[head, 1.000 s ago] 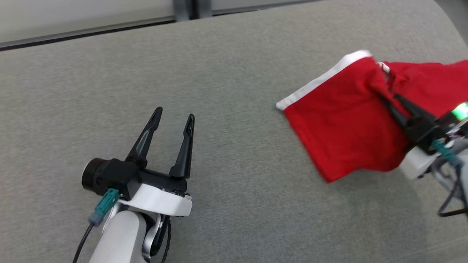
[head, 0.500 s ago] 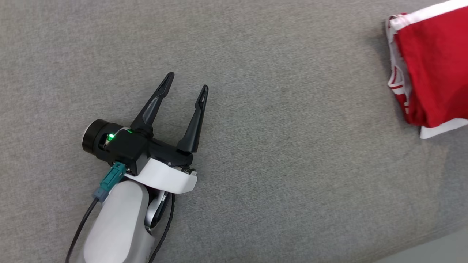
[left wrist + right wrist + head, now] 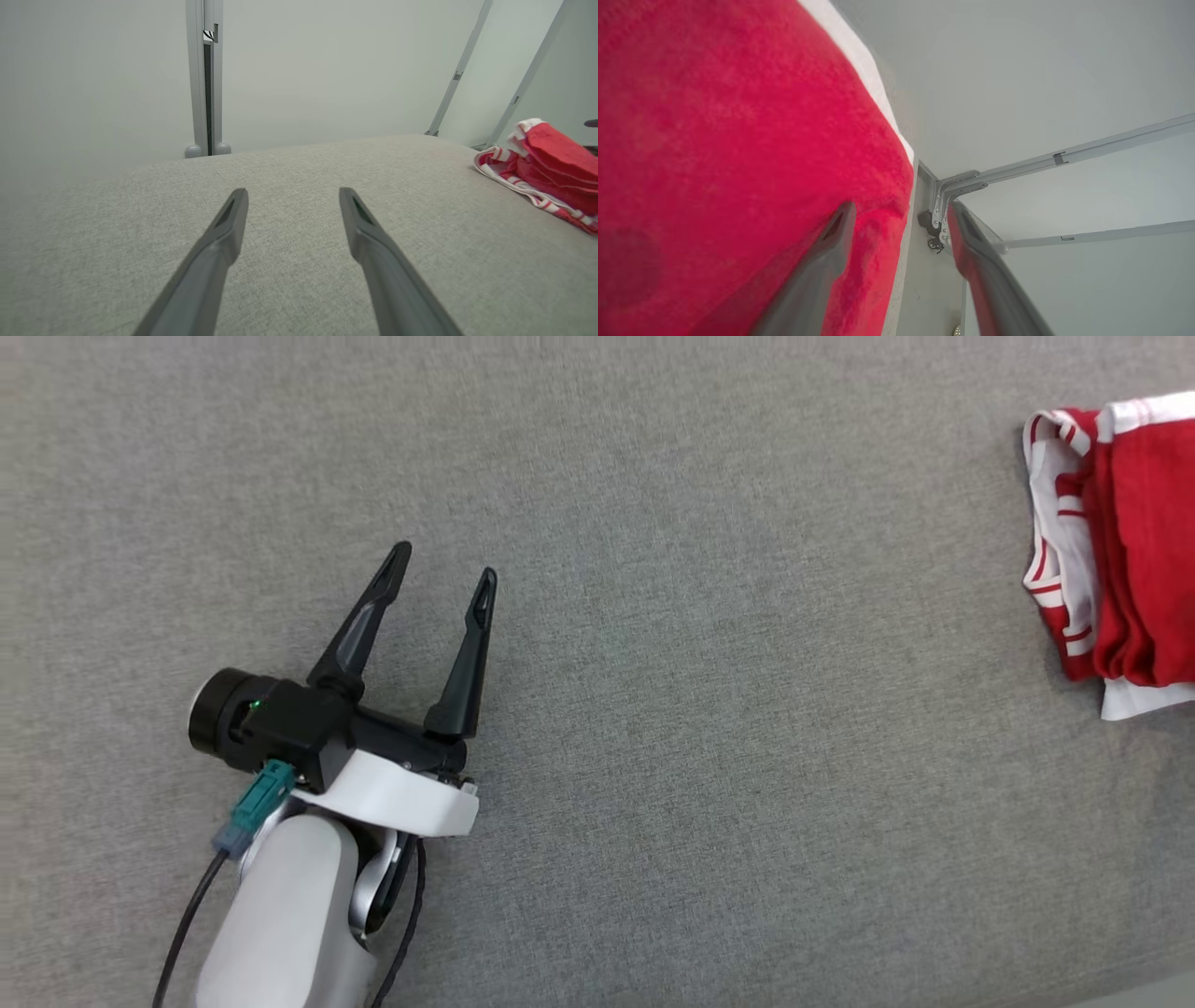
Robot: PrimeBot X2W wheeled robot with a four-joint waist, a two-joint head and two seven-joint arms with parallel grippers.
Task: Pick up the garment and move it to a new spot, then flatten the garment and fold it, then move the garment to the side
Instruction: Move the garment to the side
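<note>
Garment (image 3: 1134, 551): folded red bundle with white trim, lying on grey surface (image 3: 709, 709), well off to right of my left gripper (image 3: 444, 562). My right gripper (image 3: 901, 207): fingers spread, cloth against one finger, not pinched. Judged set aside. Left gripper wide, empty, parked clear so nothing drags bundle.

Head looks down, left wrist skims low; both share the garment (image 3: 1144, 541).

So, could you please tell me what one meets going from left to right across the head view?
left gripper, jaws open → grey padded surface → garment, red and white, bunched at the right edge.
</note>
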